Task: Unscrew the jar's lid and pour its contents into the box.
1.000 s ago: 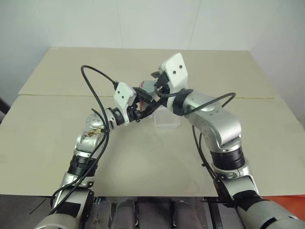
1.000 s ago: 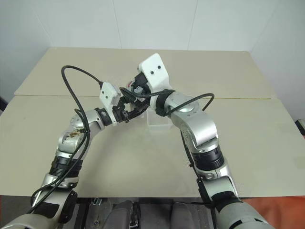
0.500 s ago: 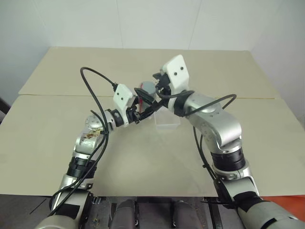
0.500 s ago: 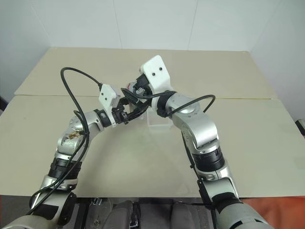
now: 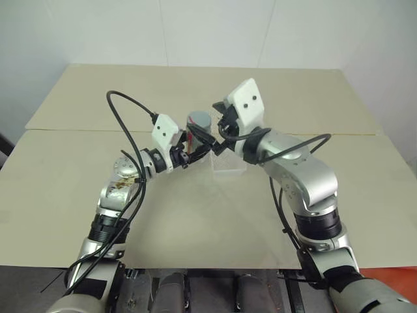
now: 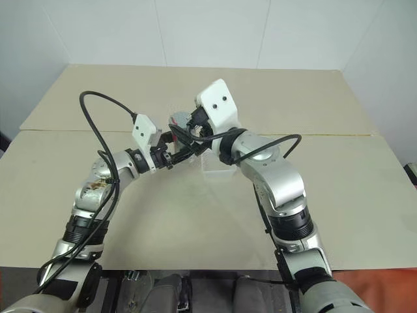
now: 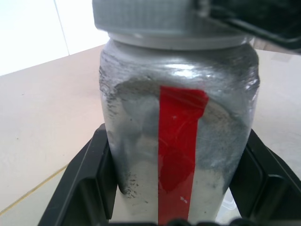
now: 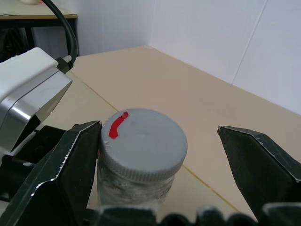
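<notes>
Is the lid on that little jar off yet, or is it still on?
Still on. The grey lid sits flat on the upright jar, which the left tool grips; the right tool stands open around the lid.

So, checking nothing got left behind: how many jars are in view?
1. A small clear cylindrical jar with a red stripe and a grey ribbed lid sits clamped upright in the left gripper, above the beige table. None elsewhere.

Head stereo pair high, angled down over table (image 5: 78,189); wrist cameras close on shared jar (image 7: 178,127).
</notes>
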`<state>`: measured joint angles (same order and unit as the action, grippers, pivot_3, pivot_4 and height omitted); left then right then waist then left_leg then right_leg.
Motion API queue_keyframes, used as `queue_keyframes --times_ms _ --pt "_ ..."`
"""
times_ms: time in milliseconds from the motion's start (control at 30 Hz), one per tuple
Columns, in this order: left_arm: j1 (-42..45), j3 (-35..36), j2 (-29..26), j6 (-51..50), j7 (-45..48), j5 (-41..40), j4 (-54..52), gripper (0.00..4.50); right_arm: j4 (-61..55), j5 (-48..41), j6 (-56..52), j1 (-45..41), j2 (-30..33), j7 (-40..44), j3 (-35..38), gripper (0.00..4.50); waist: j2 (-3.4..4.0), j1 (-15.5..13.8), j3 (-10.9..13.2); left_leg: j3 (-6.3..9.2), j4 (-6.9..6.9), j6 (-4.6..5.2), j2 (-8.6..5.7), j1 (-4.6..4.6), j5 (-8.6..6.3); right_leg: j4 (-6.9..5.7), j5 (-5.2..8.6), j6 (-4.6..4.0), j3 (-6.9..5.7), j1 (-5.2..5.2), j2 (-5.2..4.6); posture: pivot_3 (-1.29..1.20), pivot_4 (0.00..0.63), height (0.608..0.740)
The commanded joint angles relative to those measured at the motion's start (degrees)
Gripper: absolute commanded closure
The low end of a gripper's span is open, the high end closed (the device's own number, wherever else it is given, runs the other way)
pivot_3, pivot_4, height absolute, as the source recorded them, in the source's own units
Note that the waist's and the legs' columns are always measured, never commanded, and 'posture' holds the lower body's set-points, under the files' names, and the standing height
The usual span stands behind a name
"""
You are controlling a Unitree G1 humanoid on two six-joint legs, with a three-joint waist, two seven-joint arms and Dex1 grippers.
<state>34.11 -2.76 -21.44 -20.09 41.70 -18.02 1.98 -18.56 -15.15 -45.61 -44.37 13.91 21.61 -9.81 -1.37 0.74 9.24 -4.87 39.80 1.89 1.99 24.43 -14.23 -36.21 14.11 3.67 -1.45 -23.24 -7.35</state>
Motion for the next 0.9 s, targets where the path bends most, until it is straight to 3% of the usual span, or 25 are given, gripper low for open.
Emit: queue_keyframes --times_ms 33,900 --pt "0.2 1.7 -0.6 0.6 0.1 -0.8 -2.1 1.73 -2.2 -0.6 -0.2 0.1 0.9 0.3 2.4 0.01 0.00 0.0 0.0 0.00 0.00 0.00 0.00 0.00 0.00 0.00 0.00 0.00 0.00 0.00 0.00 0.00 0.150 0.740" --pt "-1.1 1.9 -1.3 0.5 1.6 -1.3 -3.7 1.73 -4.5 -7.1 0.7 1.4 2.8 6.0 3.1 0.01 0.00 0.0 0.0 0.01 0.00 0.01 0.00 0.00 -0.01 0.00 0.00 0.00 0.00 0.01 0.00 0.00 0.150 0.740"
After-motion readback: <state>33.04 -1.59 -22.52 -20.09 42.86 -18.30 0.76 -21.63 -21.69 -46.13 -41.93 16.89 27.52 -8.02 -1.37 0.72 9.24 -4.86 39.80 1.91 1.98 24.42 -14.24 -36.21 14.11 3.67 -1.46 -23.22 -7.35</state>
